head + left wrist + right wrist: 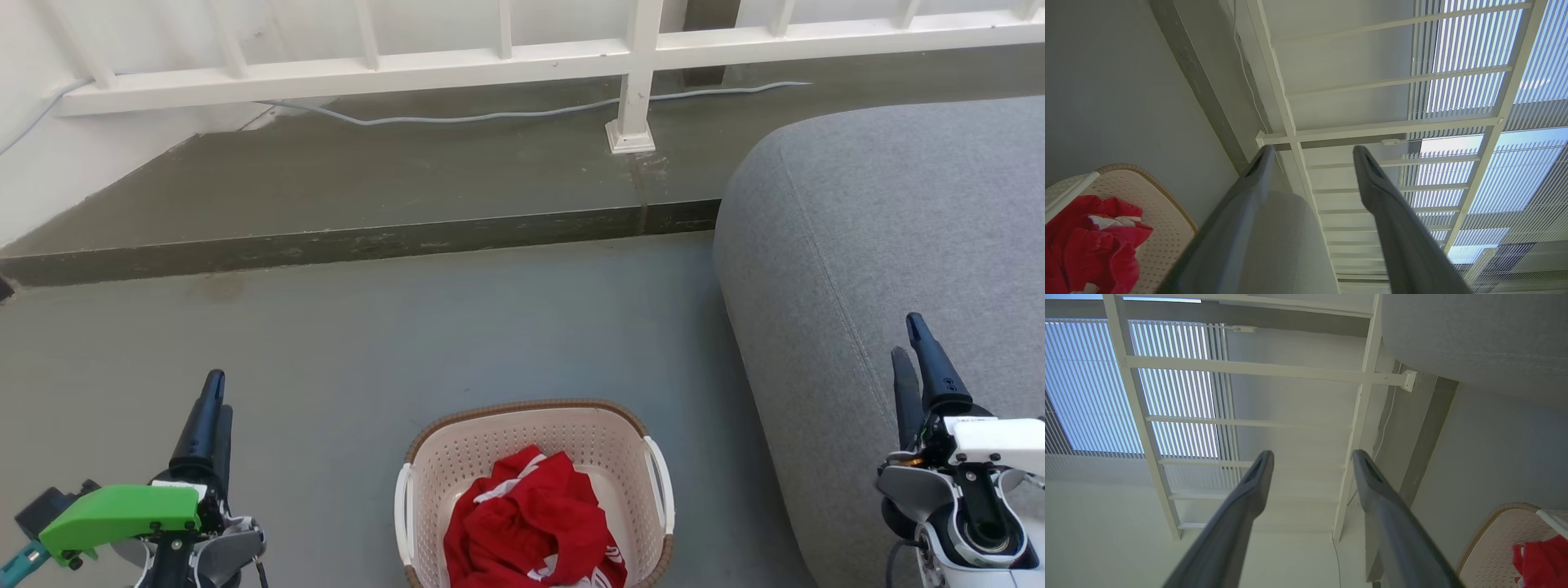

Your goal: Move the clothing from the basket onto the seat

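Clothing (531, 523), soft red fabric with white stripes, sits bunched in the small cream perforated plastic basket (490, 449). Your left gripper (219, 396) and right gripper (905, 336) hang empty, fingers (1241, 212) spread; pinch a thick fold, I'd say.

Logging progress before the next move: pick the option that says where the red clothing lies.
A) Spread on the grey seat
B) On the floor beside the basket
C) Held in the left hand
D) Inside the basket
D: the clothing lies bunched inside the basket, apart from the seat, and the left hand and right hand are both open with nothing between the fingers.
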Controlling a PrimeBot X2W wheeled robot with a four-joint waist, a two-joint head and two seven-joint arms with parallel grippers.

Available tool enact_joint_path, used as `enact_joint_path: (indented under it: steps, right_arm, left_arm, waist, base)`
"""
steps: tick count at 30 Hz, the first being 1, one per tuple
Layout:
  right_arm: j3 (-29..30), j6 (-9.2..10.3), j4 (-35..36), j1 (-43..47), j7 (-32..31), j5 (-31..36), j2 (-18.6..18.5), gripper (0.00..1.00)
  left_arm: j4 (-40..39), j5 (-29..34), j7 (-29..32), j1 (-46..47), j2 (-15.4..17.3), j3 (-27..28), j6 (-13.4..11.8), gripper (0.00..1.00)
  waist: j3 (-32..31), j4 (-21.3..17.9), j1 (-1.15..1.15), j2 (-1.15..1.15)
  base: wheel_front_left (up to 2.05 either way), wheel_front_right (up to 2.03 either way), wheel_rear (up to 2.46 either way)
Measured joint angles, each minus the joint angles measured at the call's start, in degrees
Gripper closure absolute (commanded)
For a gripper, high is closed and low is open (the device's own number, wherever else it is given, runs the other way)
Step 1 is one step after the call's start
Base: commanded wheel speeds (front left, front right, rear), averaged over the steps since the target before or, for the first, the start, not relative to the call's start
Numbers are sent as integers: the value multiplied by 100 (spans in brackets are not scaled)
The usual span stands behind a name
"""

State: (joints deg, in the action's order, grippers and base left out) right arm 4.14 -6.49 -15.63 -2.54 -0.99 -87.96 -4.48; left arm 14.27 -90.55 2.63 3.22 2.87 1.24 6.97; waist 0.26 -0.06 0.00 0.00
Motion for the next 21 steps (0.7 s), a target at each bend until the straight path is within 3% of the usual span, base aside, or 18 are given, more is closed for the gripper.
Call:
enact_joint_path:
  steps: [15, 21]
  right_arm:
    - [-314, 5, 144, -30, 279, 1457, -358, 0]
    - [-448, 99, 204, -46, 375, 1986, -483, 0]
  left_arm:
    - [-176, 1412, -403, 7, 346, -345, -1, 0]
    - [-234, 1895, -479, 38, 420, -490, -48, 0]
  waist:
    - [-13, -3, 0, 0]
    - [-18, 0, 0, 0]
  base:
    - [0, 0, 0]
    - [0, 0, 0]
